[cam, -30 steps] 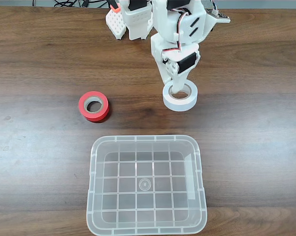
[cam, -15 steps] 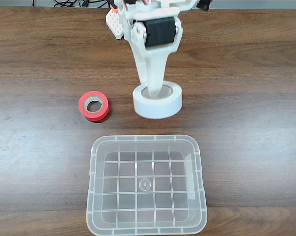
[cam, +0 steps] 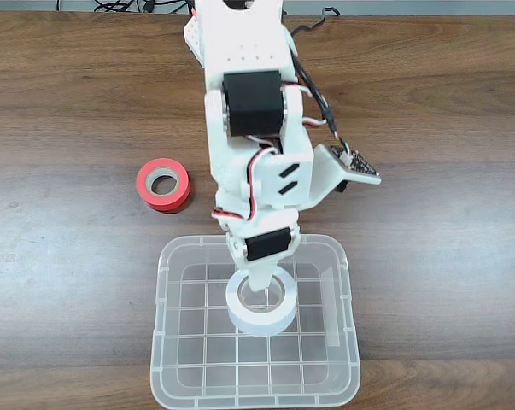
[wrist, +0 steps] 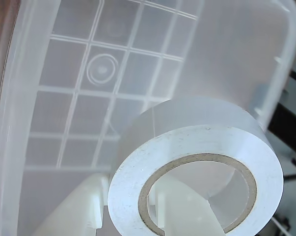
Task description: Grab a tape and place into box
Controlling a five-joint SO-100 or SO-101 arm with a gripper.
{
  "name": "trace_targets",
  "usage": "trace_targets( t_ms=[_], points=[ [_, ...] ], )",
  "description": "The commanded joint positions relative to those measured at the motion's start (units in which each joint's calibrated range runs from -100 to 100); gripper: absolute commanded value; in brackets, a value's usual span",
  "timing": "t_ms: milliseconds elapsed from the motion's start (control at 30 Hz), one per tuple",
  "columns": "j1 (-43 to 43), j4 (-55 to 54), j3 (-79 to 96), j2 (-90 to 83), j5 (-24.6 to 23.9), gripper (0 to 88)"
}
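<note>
Over the box (cam: 255,329) in the fixed view, the white arm (cam: 248,128) is reaching down from the top edge of the picture, its black servo blocks facing the camera and thin wires looping along its right side. Its jaws (cam: 259,295) are pinching the tape (cam: 261,306), with one finger (cam: 257,286) passing down through the roll's hollow centre while the white ring is lying roughly flat around it, above the middle of the clear bin's grid-ribbed bottom; whether the roll is touching that bottom cannot be told from this view. Left of the arm, well apart from the box, a red-orange tape roll (cam: 163,184) with a grey core is lying flat on the brown wooden worktop (cam: 445,222). A small circuit board (cam: 353,162) is sticking out from the arm's right side. Up close in the wrist view, the tape (wrist: 197,167) is sitting in the lower right of the picture, its white side wall and its brownish inner core turned toward the camera. A white finger (wrist: 182,211) is showing through the roll's hollow centre, and another white part of the jaws (wrist: 74,211) is lying just outside the ring at the lower left, so the roll's wall is sitting clamped between them. Behind the roll, the box (wrist: 10,123) is spreading across the picture, its ribbed squares and small central circle showing at the upper left and its rounded rim curving along the left and right edges.
</note>
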Motion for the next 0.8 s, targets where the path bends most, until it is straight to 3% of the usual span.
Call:
trace_targets(
  t_ms=[0,233,433,767],
  points=[
    [0.8,-2.1,-10.0,4.0,-0.2,3.4],
    [0.9,-2.1,-12.5,10.1,-0.2,4.6],
    [1.8,-2.0,-12.5,11.3,0.1,17.4],
    [1.9,-1.6,-13.0,9.7,0.3,17.8]
  ],
)
